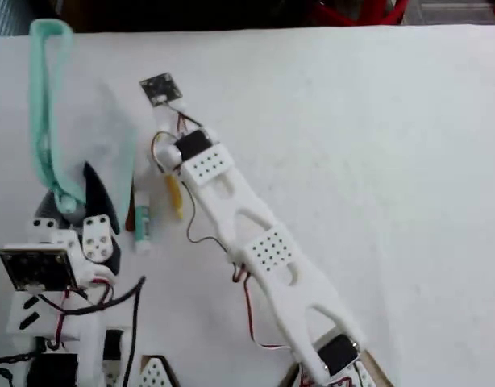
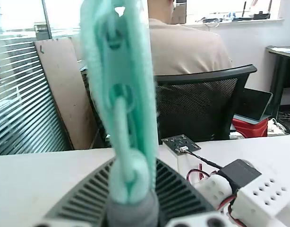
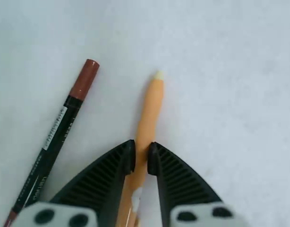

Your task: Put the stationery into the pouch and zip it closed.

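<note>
Three pieces of stationery lie outside the pouch [image 1: 47,113], am I right?

Yes. The orange pen [image 3: 152,101], a dark pencil [image 3: 64,123] with a brown cap and a short white-and-green stick [image 1: 142,222] are all on the table [image 1: 376,121], just to the right of the pouch's clear body. Nothing looks loaded, so I judge the task barely begun: three things to put in, then the zip.

And the arms?

The right gripper [image 3: 141,153] is clamped on the pen's barrel, and the pen seems to rest on the table. The left gripper [image 2: 132,194] is pinched on the near end of the pouch's green zip band.

Is the pouch's mouth open?

I cannot tell.

How much room is there to work?

It is tight on the left. The pencil and stick lie between the pen and the pouch, the left arm sits close by, and the band's far end is near the table's back edge. A wide stretch of white table opens to the right, so I would lift the pen and bring it round from that side.
</note>
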Motion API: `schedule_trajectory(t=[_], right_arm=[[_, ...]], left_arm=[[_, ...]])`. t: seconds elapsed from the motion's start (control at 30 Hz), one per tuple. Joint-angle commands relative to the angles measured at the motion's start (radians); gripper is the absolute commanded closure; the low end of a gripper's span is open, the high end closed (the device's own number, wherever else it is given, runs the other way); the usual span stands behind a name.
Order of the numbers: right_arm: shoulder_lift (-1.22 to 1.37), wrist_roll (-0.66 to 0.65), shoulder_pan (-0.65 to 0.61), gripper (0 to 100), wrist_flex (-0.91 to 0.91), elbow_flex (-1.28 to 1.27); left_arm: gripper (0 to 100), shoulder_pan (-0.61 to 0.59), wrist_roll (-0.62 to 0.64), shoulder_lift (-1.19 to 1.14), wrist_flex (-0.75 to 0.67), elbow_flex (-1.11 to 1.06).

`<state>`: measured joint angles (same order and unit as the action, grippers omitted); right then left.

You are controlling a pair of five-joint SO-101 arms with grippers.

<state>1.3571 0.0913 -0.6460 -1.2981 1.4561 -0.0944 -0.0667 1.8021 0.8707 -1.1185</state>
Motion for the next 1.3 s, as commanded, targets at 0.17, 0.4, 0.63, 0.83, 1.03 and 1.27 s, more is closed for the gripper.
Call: schedule_trajectory(t=[0.17,0.4,0.63,0.83,1.03,1.27], right_arm=[[-0.036,-0.017,0.042,97.8,-0.067,0.025],[-0.03,-0.018,0.038,87.8,-0.081,0.017],[-0.028,-0.115,0.018,87.2,-0.188,0.023],[-0.028,-0.133,0.031,93.8,-0.188,0.017],[-0.028,-0.133,0.053,98.0,-0.193,0.018],[-0.028,-0.133,0.05,98.1,-0.196,0.023]], left_arm=[[98,0.024,-0.014,-0.005,-0.023,0.002],[98,0.024,-0.014,-0.004,-0.017,0.006],[98,0.025,-0.012,-0.004,-0.014,0.0],[98,0.025,-0.012,-0.004,-0.012,0.0],[98,0.027,-0.012,-0.004,-0.012,0.005],[98,0.028,-0.012,-0.004,-0.012,-0.002]])
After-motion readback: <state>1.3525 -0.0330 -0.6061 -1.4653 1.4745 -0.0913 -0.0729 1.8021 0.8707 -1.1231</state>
